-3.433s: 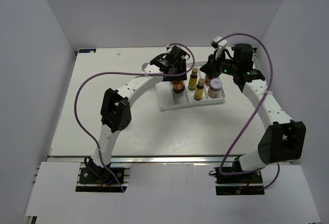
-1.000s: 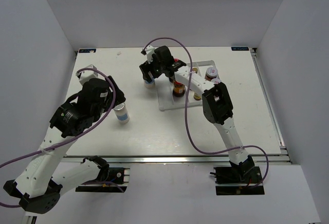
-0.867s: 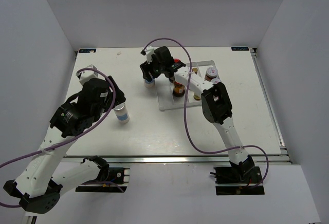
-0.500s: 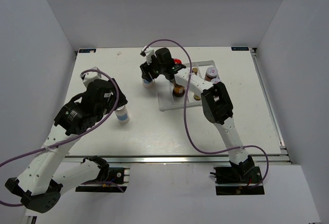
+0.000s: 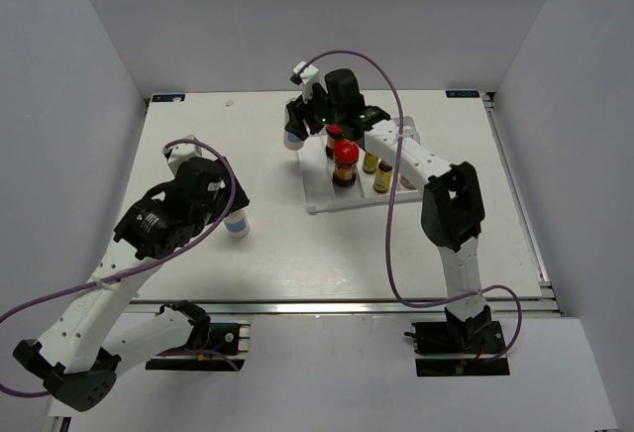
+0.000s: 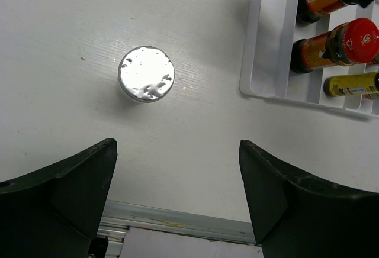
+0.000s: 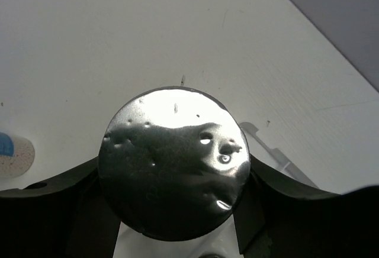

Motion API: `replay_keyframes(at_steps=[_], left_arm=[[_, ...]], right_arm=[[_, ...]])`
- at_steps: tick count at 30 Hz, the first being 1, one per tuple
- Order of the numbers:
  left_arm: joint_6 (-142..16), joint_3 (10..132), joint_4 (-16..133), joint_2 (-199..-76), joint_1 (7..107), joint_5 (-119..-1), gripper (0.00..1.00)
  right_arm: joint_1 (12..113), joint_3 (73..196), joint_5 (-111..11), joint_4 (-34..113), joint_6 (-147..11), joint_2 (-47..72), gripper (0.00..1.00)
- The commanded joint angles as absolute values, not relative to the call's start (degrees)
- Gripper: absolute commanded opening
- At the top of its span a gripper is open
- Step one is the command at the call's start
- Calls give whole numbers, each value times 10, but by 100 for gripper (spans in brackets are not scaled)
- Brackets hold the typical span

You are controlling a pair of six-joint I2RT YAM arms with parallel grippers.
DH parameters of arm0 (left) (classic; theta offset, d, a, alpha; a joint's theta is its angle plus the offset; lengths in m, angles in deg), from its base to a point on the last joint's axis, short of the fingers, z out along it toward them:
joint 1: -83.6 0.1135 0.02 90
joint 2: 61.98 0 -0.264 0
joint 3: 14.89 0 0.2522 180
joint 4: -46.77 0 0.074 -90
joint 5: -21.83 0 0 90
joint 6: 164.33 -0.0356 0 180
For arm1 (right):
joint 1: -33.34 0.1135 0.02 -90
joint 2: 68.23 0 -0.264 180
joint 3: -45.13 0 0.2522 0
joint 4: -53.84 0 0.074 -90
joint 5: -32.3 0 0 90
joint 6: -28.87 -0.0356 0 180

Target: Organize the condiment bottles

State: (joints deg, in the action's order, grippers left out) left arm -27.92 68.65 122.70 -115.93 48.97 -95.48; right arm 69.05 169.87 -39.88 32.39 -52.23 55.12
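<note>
My right gripper (image 5: 296, 132) is shut on a silver-capped shaker (image 7: 173, 163), held just off the far left corner of the white divided tray (image 5: 319, 201). Its cap fills the right wrist view between both fingers. A second silver-capped shaker (image 6: 146, 73) stands alone on the table left of the tray. My left gripper (image 6: 177, 172) hangs high above and nearer than it, open and holding nothing. In the tray stand two red-lidded jars (image 5: 345, 152) and two slim yellow bottles (image 5: 382, 176).
My right arm (image 5: 416, 155) stretches across the tray's far side and hides part of it. The table's metal near edge (image 6: 177, 218) shows under my left fingers. White walls close in the table on the left, back and right.
The right gripper has shut on the shaker beside the tray and carried it slightly toward the tray's far corner, its arm swinging right. The left arm has drawn back from the tray toward the other shaker.
</note>
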Motion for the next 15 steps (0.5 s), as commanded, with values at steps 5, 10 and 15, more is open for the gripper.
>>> replay_keyframes(at_steps=[5, 10, 15], left_arm=[[-282, 675, 1223, -1145, 488, -952, 94], [-282, 677, 1235, -1140, 488, -958, 94], [-278, 679, 1242, -1137, 488, -959, 94]], right_arm=[[672, 1669, -440, 337, -500, 498, 6], [669, 1665, -452, 341, -480, 518, 6], [669, 1688, -461, 335, -464, 555, 8]])
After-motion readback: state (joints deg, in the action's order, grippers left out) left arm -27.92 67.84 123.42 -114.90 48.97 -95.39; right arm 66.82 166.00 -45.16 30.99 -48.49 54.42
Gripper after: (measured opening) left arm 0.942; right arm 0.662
